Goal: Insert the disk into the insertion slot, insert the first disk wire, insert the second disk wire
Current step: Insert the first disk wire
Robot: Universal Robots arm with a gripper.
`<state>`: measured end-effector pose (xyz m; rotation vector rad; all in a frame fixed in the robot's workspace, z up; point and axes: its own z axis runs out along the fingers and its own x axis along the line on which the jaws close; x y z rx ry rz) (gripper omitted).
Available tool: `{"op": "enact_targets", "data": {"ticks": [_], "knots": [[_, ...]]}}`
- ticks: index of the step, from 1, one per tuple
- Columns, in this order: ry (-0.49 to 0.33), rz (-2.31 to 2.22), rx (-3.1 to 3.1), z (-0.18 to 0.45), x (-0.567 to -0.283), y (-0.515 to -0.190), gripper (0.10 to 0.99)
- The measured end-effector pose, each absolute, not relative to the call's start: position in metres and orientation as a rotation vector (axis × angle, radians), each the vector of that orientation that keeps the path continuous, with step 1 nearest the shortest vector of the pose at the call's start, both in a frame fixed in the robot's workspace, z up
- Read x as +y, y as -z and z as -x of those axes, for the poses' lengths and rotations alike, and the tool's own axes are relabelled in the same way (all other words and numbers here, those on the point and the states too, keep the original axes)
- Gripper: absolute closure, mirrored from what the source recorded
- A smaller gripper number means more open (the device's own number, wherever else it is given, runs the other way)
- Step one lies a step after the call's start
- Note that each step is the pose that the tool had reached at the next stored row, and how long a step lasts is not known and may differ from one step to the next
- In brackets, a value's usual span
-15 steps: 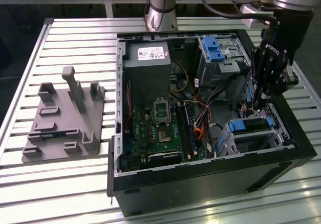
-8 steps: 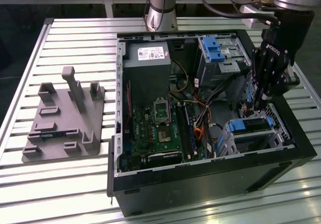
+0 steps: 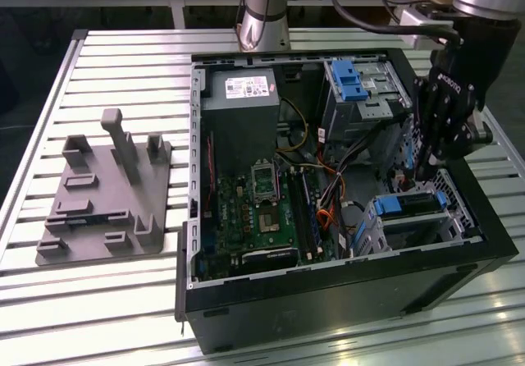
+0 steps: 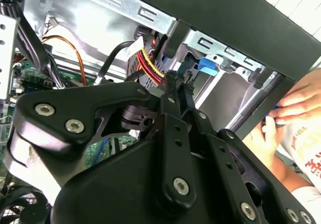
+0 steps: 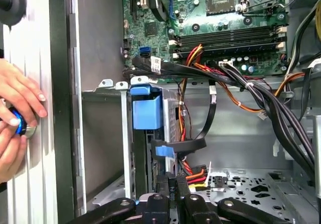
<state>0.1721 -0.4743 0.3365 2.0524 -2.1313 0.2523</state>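
The disk (image 3: 408, 204), in its blue carrier (image 5: 146, 108), sits inside the insertion slot (image 3: 449, 228), the grey metal cage at the case's corner on the exterior view's right. My gripper (image 3: 423, 171) hangs just above that cage. In both wrist views its fingers (image 5: 163, 190) are shut on a black plug with red, yellow and black leads, a disk wire (image 5: 172, 188), also seen as the disk wire (image 4: 153, 68) at my gripper (image 4: 178, 83). A flat black cable with a blue end (image 5: 163, 150) lies against the disk's end; I cannot tell if it is seated.
The open black computer case (image 3: 328, 300) lies on a slatted metal table. A taller bay with a blue latch (image 3: 351, 79) stands behind the cage. Thick cable bundles (image 5: 261, 91) cross the case. A person's hand (image 5: 17, 108) rests outside the case wall. A grey fixture (image 3: 107, 194) lies at the exterior view's left.
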Motion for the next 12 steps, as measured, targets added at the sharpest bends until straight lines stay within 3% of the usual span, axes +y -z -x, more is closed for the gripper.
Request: {"op": "enact_targets", "data": {"ticks": [12], "knots": [[-0.148, -2.109, -2.185, -0.169, -0.491, -0.337, 0.910]]}}
